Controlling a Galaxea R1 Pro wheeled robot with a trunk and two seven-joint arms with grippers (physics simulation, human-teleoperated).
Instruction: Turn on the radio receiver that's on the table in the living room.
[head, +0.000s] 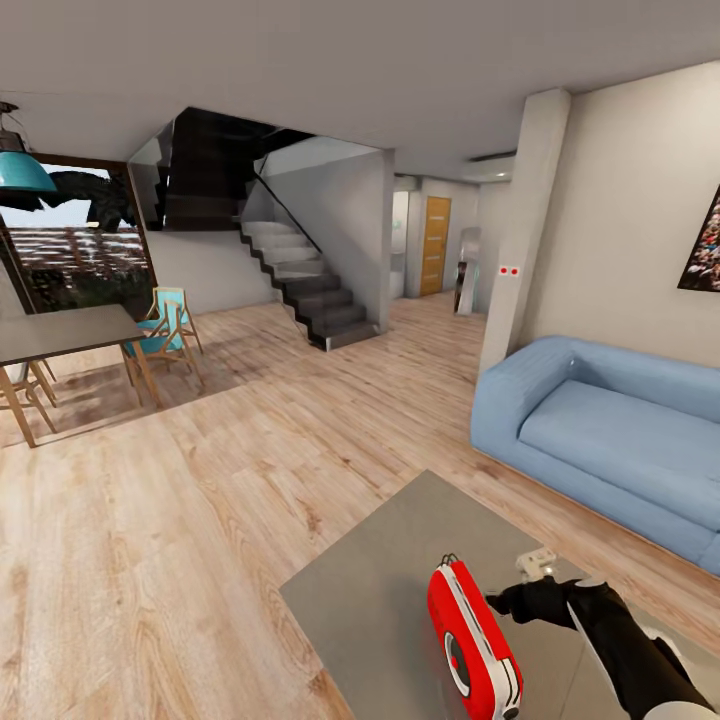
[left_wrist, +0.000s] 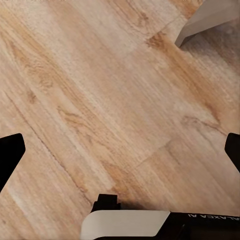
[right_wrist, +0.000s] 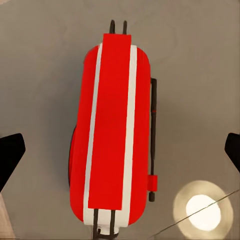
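The right gripper (head: 520, 597) hangs spread wide just beside the upright radio (head: 474, 640) on the table (head: 380, 590). A careless push could topple it. The left gripper (left_wrist: 120, 150) gapes above the floor (left_wrist: 100, 90).

Illumination is bright and even throughout. Daylight enters through the window (head: 85, 235) at the far left. The table (right_wrist: 45, 75) top is glossy and carries a round white glare spot (right_wrist: 202, 211). Shadows are soft, visible under the chairs (head: 165, 335). Straight edges stay straight toward the head view's borders. Renders are sharp.
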